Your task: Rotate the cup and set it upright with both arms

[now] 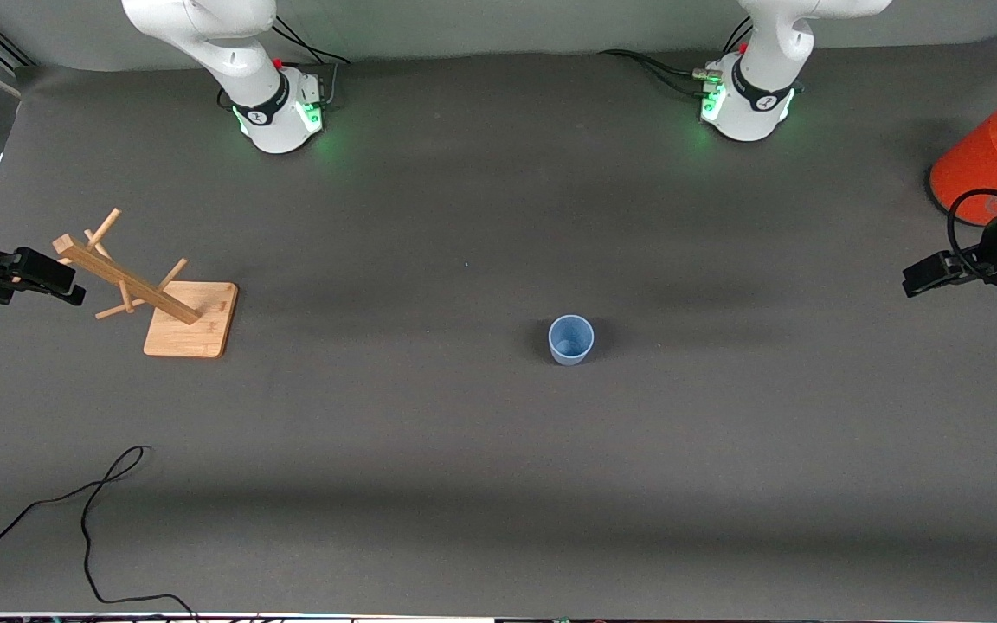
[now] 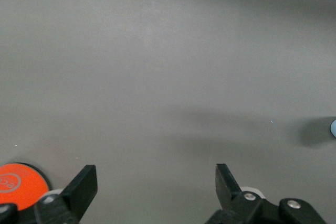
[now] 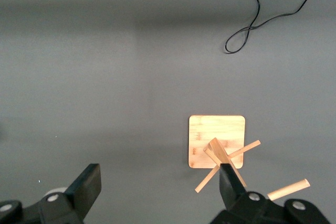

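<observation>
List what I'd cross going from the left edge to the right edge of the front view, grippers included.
right gripper, open, at the right arm's end → wooden peg rack → cup, standing mouth up → left gripper, open, at the left arm's end → orange cylinder.

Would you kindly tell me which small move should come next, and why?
Probably bring the open left gripper toward the cup. The cup stands alone mid-table, untouched; the left gripper hangs at its table end, and the open right gripper waits beside the rack.
</observation>
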You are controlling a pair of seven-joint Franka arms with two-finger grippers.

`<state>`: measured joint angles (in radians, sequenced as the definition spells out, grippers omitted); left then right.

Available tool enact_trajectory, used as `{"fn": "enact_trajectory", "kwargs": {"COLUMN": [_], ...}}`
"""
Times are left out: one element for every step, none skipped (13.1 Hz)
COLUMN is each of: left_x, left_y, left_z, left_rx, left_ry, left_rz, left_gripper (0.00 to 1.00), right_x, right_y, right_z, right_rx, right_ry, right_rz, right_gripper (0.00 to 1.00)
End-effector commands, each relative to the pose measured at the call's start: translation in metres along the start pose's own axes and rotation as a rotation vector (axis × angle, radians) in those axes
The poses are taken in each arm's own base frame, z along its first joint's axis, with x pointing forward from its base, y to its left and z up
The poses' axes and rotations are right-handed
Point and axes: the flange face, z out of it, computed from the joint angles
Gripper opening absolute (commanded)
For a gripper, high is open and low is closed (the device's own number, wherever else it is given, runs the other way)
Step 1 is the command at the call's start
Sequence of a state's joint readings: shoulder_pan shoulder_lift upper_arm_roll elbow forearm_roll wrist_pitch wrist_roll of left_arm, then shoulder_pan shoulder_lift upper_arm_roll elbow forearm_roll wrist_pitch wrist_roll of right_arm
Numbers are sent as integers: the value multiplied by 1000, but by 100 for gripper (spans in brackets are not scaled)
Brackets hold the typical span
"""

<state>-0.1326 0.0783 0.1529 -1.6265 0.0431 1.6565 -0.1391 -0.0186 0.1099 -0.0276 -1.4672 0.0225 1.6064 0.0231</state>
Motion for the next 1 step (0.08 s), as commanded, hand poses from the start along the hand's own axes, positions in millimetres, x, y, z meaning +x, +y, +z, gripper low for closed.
{"fn": "enact_trajectory", "kwargs": {"left_x": [-7], "left_y": [5], "left_z": [-4], "left_rx": [-12], "left_ry": [-10], "left_rz": [8], "left_gripper": [100], "right_x": [-2], "right_y": [0], "right_z": [-3], "right_rx": [8], "right_ry": [7], "right_rz": [-21], "right_gripper": [100]}}
